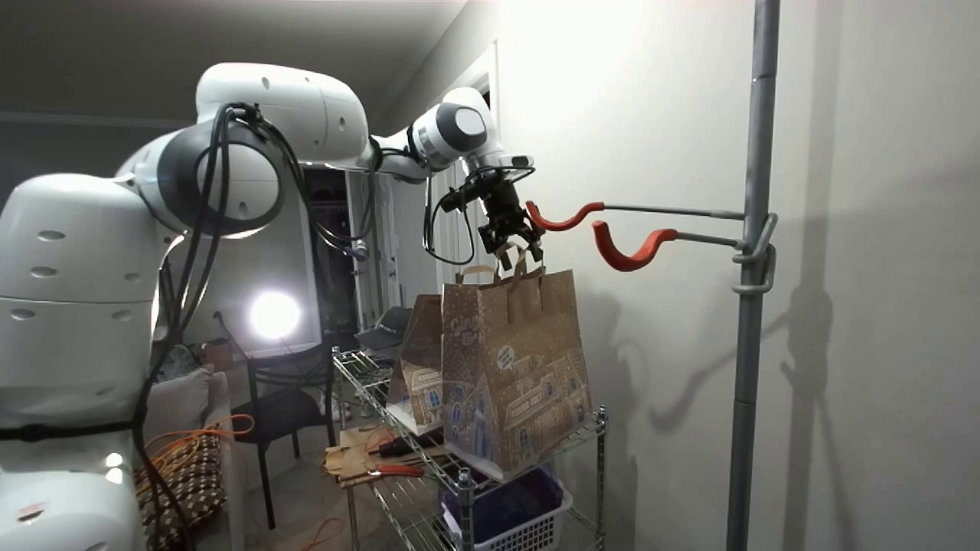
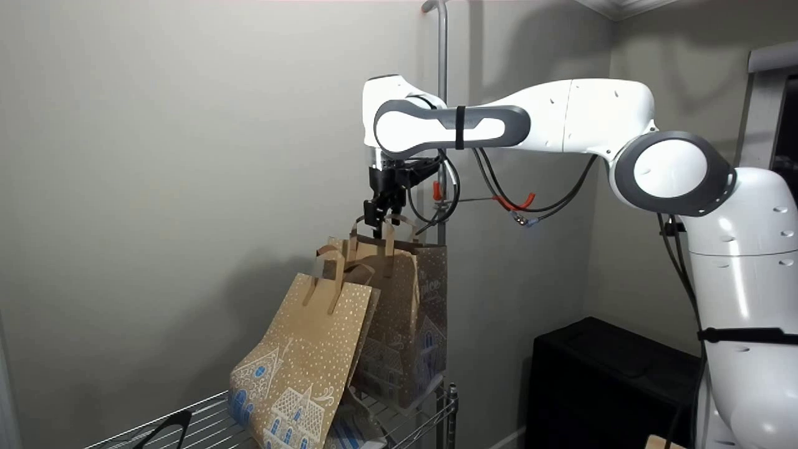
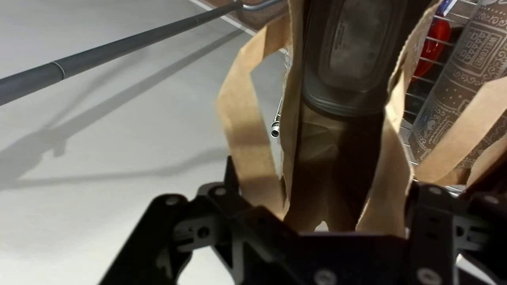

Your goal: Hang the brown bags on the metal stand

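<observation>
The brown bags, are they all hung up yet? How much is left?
Done: none hangs from the red hooks yet. In hand: the jaws stand open at the handles of one brown bag on the wire rack. Left, probably: grip and hang it, then the other bag.

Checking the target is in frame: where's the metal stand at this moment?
The stand rises on the right in an exterior view, in front of the wall, its red hooks pointing left toward the pincer and the nearer bag.
</observation>
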You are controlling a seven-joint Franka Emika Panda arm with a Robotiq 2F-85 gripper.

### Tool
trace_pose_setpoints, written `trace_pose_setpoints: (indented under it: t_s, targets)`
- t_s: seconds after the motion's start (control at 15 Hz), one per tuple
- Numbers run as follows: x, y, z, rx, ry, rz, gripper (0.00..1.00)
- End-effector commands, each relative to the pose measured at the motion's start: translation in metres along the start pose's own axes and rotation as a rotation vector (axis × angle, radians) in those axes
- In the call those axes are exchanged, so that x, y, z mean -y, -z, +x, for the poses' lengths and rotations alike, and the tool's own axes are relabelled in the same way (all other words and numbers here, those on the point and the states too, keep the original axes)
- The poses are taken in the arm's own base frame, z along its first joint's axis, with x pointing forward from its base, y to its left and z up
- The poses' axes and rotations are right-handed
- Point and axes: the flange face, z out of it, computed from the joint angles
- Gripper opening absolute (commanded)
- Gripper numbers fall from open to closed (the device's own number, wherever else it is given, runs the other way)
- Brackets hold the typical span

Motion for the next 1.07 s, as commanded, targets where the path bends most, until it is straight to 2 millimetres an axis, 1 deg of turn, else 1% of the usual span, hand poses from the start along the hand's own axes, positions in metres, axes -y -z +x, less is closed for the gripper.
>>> trace_pose_setpoints:
  t_s: [0.0, 0.33, 0.47, 0.53, 0.6, 0.8, 0.93, 1.0]
  targets:
    - [-0.003, 0.009, -0.005, 0.021, 0.015, 0.022, 0.54]
    - [-0.006, 0.020, -0.012, 0.082, -0.058, 0.055, 0.22]
    - [-0.001, 0.022, -0.014, 0.121, -0.079, 0.093, 0.09]
    - [0.003, 0.022, -0.015, 0.132, -0.082, 0.114, 0.05]
    - [0.005, 0.023, -0.015, 0.139, -0.087, 0.127, 0.02]
    - [0.008, 0.025, -0.015, 0.149, -0.098, 0.150, 0.02]
    - [0.004, 0.031, -0.017, 0.143, -0.106, 0.140, 0.04]
    - [-0.002, 0.040, -0.021, 0.137, -0.112, 0.122, 0.04]
